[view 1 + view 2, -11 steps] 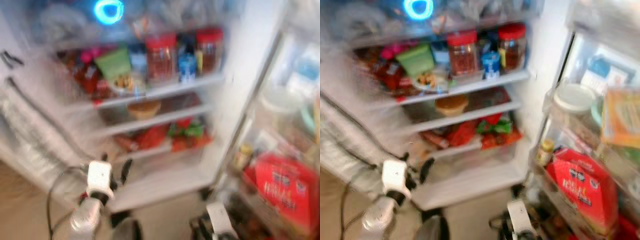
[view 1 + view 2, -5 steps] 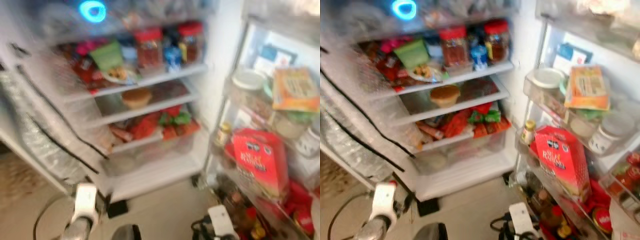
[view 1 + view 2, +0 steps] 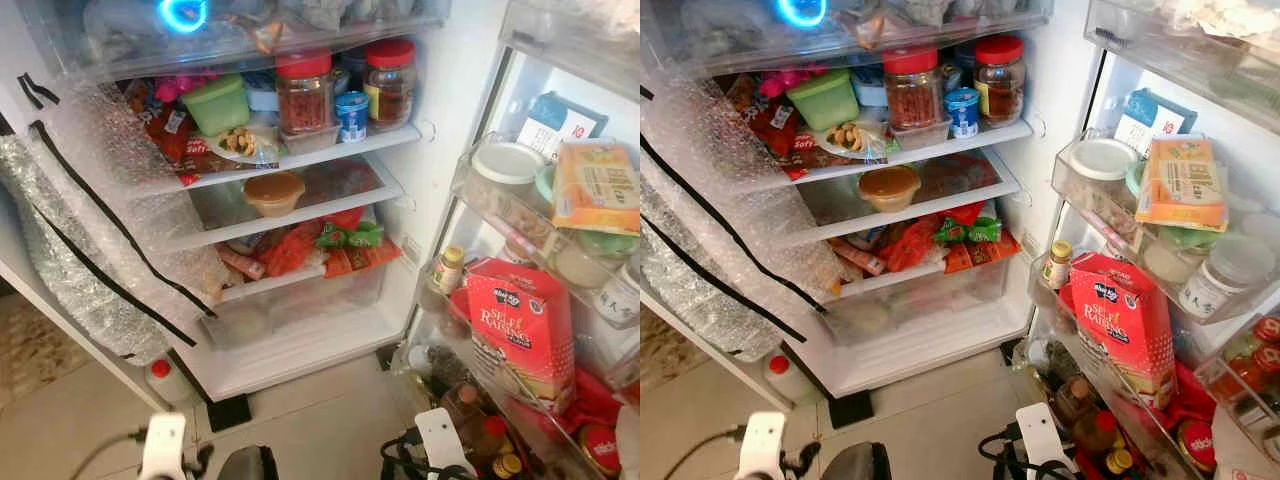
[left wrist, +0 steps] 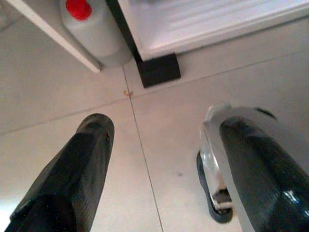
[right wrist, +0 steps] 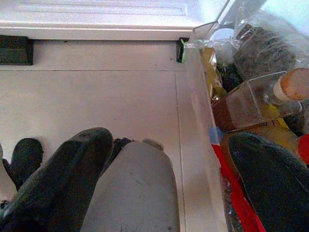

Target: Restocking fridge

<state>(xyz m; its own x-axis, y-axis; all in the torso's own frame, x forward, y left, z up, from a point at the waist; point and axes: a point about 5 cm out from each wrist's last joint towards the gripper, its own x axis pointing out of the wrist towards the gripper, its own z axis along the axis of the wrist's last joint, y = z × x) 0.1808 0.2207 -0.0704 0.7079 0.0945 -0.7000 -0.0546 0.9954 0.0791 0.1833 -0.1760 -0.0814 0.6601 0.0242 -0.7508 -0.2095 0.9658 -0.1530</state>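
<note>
I am looking down into the open fridge (image 3: 420, 130) with both arms hanging low, and neither is carrying anything to put away. The left claw (image 4: 159, 159) is pointing at the tiled floor (image 4: 159, 96) with its fingers spread and nothing between them. Ahead of it, beside the fridge's base, a white bottle with a red cap (image 4: 91, 29) is standing upright. The right claw (image 5: 169, 183) is also released and holding nothing; it is hanging just beside the lowest door bin (image 5: 198, 121), where a corked glass bottle (image 5: 256, 96) is standing upright.

The shelves (image 3: 300, 170) are sitting above and forward of both claws, so any stocking move means lifting an arm up and in. I am judging the left arm the nearer one to the red-capped bottle on the floor, if that is the item to load. The red carton (image 3: 520, 320) in the door is standing upright on my right. The middle shelf, beside the brown-lidded tub (image 3: 273, 192), is looking like the roomiest spot.
</note>
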